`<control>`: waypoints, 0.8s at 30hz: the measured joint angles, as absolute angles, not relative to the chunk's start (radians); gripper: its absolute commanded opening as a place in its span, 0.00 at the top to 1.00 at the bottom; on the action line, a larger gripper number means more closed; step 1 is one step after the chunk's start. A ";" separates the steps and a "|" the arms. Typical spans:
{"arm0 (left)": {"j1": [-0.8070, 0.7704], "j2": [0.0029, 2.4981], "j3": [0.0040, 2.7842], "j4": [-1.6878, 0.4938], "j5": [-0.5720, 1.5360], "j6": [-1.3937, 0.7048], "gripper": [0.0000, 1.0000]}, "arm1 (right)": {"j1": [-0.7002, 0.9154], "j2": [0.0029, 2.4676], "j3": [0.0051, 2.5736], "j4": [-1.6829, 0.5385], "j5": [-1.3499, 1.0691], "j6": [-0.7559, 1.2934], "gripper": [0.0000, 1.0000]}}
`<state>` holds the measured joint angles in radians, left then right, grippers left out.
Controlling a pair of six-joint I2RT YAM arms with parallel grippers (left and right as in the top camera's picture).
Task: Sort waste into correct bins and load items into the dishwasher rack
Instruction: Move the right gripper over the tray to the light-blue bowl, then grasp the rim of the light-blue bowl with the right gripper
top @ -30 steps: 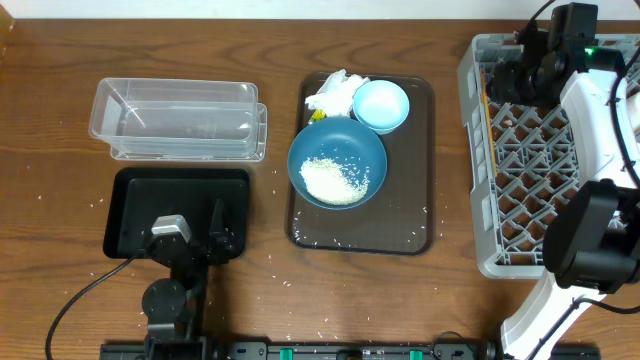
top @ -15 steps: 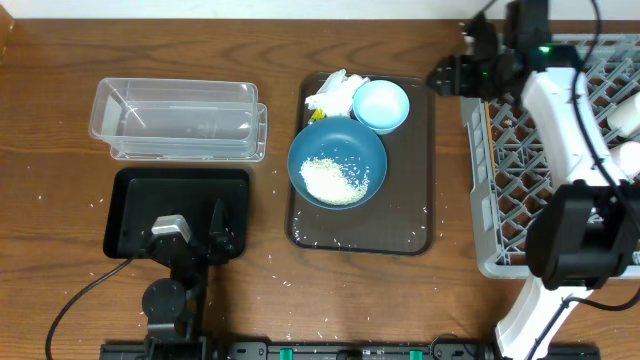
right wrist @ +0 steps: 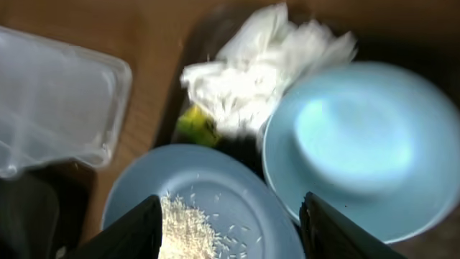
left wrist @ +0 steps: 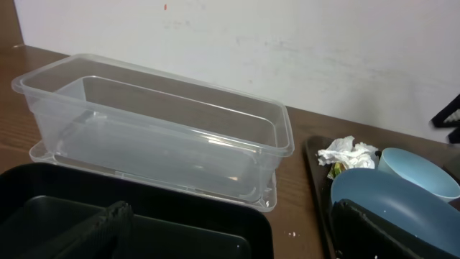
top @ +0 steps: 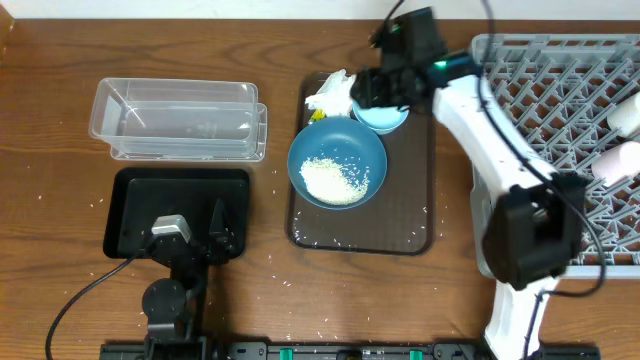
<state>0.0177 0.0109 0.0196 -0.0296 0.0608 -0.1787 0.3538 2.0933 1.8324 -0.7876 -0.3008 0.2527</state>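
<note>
I read the left gripper (top: 192,236) parked low over the shallow black tray (top: 135,200) at the near left of the table (top: 50,60). In the left wrist view its fingers (left wrist: 108,223) stand spread wide with nothing between them. The clear rectangular container (top: 180,120) sits just behind the black tray and holds nothing I can see. The right arm reaches across from the grey dishwasher rack (top: 560,90) to the far end of the brown serving tray (top: 412,200). The right gripper (top: 375,88) hangs above the small light-blue dish (top: 388,116). In the right wrist view its fingers (right wrist: 133,234) are apart and grip nothing. I cannot tell whether they touch anything below. The crumpled white napkin (right wrist: 266,65) lies against the far-left rim of the dish. The yellow wrapper scrap (right wrist: 195,124) sits between the napkin and the large dark-blue bowl (top: 368,150). The bowl stands mid-tray, touching or nearly touching the dish, with a heap of white rice (top: 335,180) inside. Loose grains (top: 322,240) lie on the tray and the table nearby. A white cup (top: 628,115) and a pink cup (top: 615,160) rest in the rack at its right edge.
</note>
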 measured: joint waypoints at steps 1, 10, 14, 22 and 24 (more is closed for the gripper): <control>0.018 0.011 0.020 -0.030 0.061 -0.179 0.09 | 0.359 2.121 1.865 -0.825 -0.299 0.255 0.40; 0.018 0.011 0.020 -0.030 0.061 -0.179 0.09 | 0.358 2.377 2.310 -1.050 -0.268 0.262 0.46; 0.018 0.011 0.020 -0.030 0.061 -0.179 0.09 | 0.364 2.420 2.342 -1.042 -0.202 0.286 0.54; 0.018 0.011 0.020 -0.030 0.061 -0.179 0.09 | 0.373 2.499 2.342 -1.044 -0.128 0.326 0.55; 0.018 0.011 0.020 -0.030 0.061 -0.179 0.09 | 0.385 2.500 2.341 -1.043 -0.110 0.336 0.57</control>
<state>0.0177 0.0109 0.0196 -0.0299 0.0608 -0.1787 0.3855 2.5004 2.3405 -1.0431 -0.1097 0.3359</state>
